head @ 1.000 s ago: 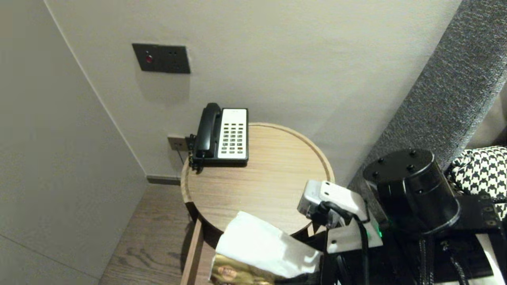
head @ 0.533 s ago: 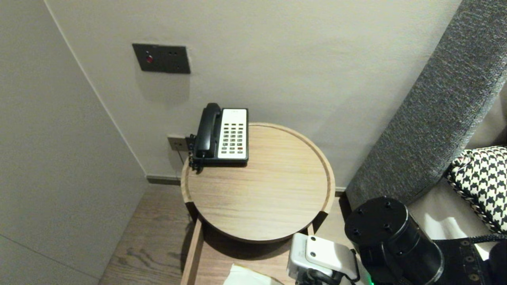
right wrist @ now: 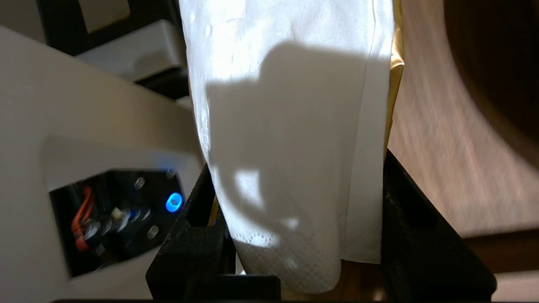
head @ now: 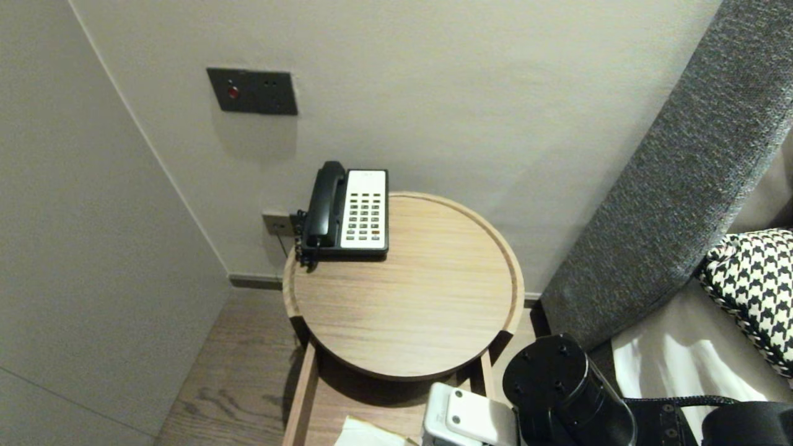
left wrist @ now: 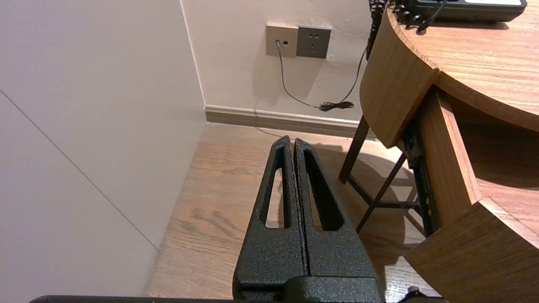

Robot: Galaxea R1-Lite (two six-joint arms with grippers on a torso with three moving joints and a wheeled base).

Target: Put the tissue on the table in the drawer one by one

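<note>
- My right gripper (right wrist: 294, 202) clamps one tissue pack (right wrist: 286, 126), at six o'clock of the one round table (head: 403, 322).
- One telephone (head: 350, 210) sits at eleven o'clock.
- My left gripper (left wrist: 291, 143) is parked, fingers pressed together.

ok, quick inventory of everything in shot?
round light-wood side table: one, oak, against the wall
black-and-white desk phone: one, back left of the tabletop
open wooden drawer: one, oak, under the table's front
dark rectangular wall switch panel: one, dark grey, above the phone
wall sockets: two, beige and grey, low on the wall
grey fabric headboard: one, right of the table
houndstooth cushion: one, black-and-white, far right
white-and-gold tissue pack: one, above the drawer
left gripper: shut, empty, low beside the table
right gripper: clamped on the tissue pack
</note>
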